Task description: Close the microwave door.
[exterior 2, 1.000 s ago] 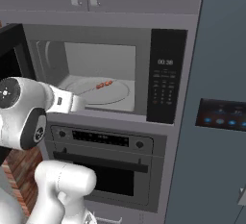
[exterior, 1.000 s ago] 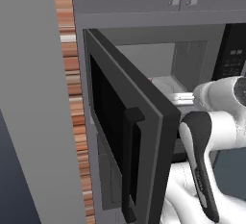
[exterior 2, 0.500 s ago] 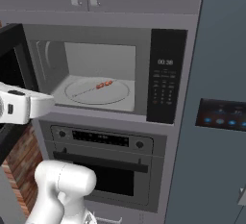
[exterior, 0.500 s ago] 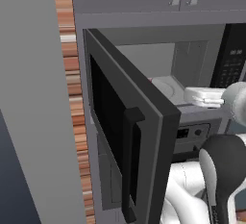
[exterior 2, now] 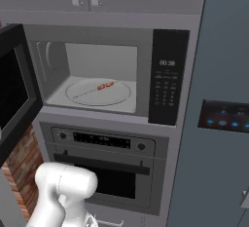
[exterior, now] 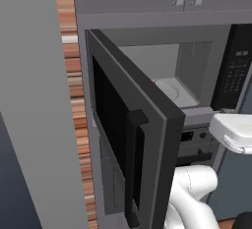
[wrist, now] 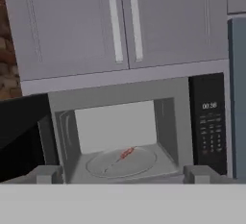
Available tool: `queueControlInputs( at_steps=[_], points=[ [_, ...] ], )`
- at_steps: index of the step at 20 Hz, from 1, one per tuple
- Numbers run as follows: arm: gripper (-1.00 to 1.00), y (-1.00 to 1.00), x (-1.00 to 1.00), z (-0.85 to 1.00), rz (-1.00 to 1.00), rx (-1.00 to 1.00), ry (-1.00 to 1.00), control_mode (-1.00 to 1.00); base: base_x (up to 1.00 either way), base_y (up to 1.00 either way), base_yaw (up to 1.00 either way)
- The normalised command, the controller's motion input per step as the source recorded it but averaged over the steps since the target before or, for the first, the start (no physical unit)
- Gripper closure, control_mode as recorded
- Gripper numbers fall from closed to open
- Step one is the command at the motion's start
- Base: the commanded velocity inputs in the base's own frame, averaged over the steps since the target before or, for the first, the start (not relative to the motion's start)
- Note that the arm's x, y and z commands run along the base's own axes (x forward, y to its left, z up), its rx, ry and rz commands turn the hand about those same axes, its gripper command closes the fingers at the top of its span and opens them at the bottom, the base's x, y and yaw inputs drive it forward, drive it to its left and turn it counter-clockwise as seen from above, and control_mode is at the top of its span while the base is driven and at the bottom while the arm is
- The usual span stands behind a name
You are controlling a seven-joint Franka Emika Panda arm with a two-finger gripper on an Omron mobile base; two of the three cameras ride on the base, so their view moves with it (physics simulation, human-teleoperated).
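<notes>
Microwave door (exterior: 133, 139) stands open, swung leftward, bar handle (exterior: 132, 166) vertical. Ahead of the gripper (wrist: 122, 176), fingers spread, the microwave (exterior 2: 107, 77) cavity holds a turntable (exterior 2: 97, 92) with small red food (exterior 2: 105, 85).

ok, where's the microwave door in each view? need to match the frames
Left base view: microwave door fills the centre, swung open toward the camera, handle side nearest.
Right base view: at the left edge, open, only part in frame.
Hand view: dark panel at the left edge, cut off.
Shared landmark: the black keypad strip right of the cavity.
</notes>
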Motion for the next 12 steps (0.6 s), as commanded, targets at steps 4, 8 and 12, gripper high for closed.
queueControlInputs(
  at_steps=[4,8,12],
  points=[
    [-1.0,0.39,-1.0,0.02,0.0,0.0,-0.26,-1.0,0.0,0.0,0.0],
    [-1.0,0.58,-1.0,0.0,-0.01,0.0,-0.26,-1.0,0.0,0.0,0.0],
    [-1.0,0.58,-1.0,0.0,-0.01,-0.01,-0.21,-1.0,0.0,0.0,0.0]
  ],
)
